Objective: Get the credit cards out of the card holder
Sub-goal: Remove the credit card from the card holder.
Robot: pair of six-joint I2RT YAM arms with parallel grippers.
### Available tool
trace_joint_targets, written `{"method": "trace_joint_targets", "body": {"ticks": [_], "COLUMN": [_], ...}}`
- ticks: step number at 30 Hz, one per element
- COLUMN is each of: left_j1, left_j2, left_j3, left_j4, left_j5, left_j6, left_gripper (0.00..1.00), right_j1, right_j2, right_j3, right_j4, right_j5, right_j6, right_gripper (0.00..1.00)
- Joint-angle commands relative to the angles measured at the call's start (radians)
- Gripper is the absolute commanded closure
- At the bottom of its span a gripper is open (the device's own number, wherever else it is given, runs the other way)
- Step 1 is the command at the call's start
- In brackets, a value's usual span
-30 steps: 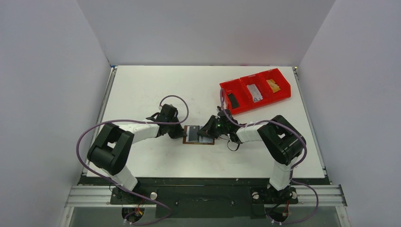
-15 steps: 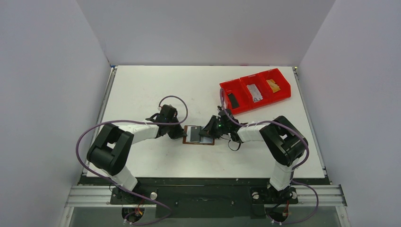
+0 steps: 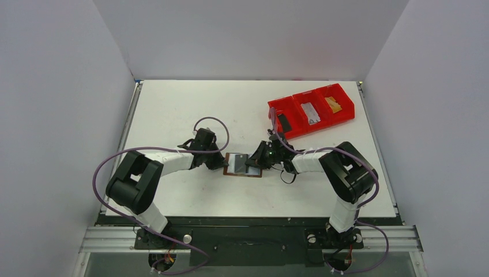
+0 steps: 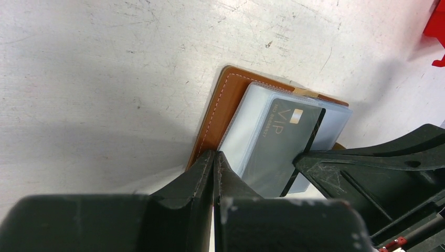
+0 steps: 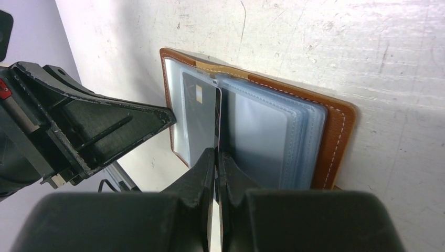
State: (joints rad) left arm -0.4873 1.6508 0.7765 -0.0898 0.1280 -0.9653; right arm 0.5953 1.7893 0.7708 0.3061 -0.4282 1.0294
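The white tabletop (image 3: pixel 173 115) carries everything, with grey walls on three sides. The left arm (image 3: pixel 167 160) and right arm (image 3: pixel 323 161) both reach inward and meet near the middle.

Toward the far right sits a red bin (image 3: pixel 323 127) of three compartments. It holds a dark flat item in the left one, a pale grey one in the middle and a yellowish one in the right.

Between the two arms the card holder (image 4: pixel 220 110) lies open and flat on the tabletop, well apart from the bin. Its brown leather faces down and its pale clear pockets face up.

A dark credit card (image 4: pixel 283 142) (it reads "VIP" beside a small gold chip) sticks part-way out of a pocket. It is tilted across the sleeves.

The left tool (image 4: pixel 214 157) has its fingers pressed together with nothing seen between them. Its tips rest at the holder's brown edge.

The right tool (image 5: pixel 216 155) comes in from the opposite side, its fingers likewise together. Its tips meet the edge of the card. Whether that thin edge is nipped between them cannot be told.
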Motion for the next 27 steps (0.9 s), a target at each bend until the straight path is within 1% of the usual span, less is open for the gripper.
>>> {"method": "trace_joint_targets", "body": {"ticks": [1, 4, 6, 11, 15, 27], "left_j1": [0.008, 0.009, 0.009, 0.009, 0.007, 0.007], "left_j2": [0.069, 0.068, 0.069, 0.071, 0.072, 0.076], "left_j3": [-0.060, -0.060, -0.060, -0.059, -0.057, -0.056], "left_j4": [-0.133, -0.133, -0.132, -0.129, -0.127, -0.122], "left_j5": [-0.119, -0.119, -0.120, -0.120, -0.120, -0.119], "left_j6": [0.037, 0.036, 0.036, 0.037, 0.039, 0.040], "left_gripper": [1.00, 1.00, 1.00, 1.00, 1.00, 1.00], "right_j1": [-0.036, -0.044, -0.048, -0.050, -0.046, 0.014], "right_j2": [-0.046, -0.044, -0.044, -0.035, -0.016, 0.014], "right_j3": [-0.032, -0.037, -0.040, -0.048, -0.055, -0.018], "right_j4": [0.034, 0.042, 0.045, 0.079, 0.125, 0.141], "right_j5": [0.013, 0.000, -0.005, -0.031, -0.051, -0.038], "right_j6": [-0.016, -0.014, -0.012, 0.004, 0.033, 0.065], "right_gripper": [1.00, 0.99, 0.96, 0.86, 0.83, 0.82]}}
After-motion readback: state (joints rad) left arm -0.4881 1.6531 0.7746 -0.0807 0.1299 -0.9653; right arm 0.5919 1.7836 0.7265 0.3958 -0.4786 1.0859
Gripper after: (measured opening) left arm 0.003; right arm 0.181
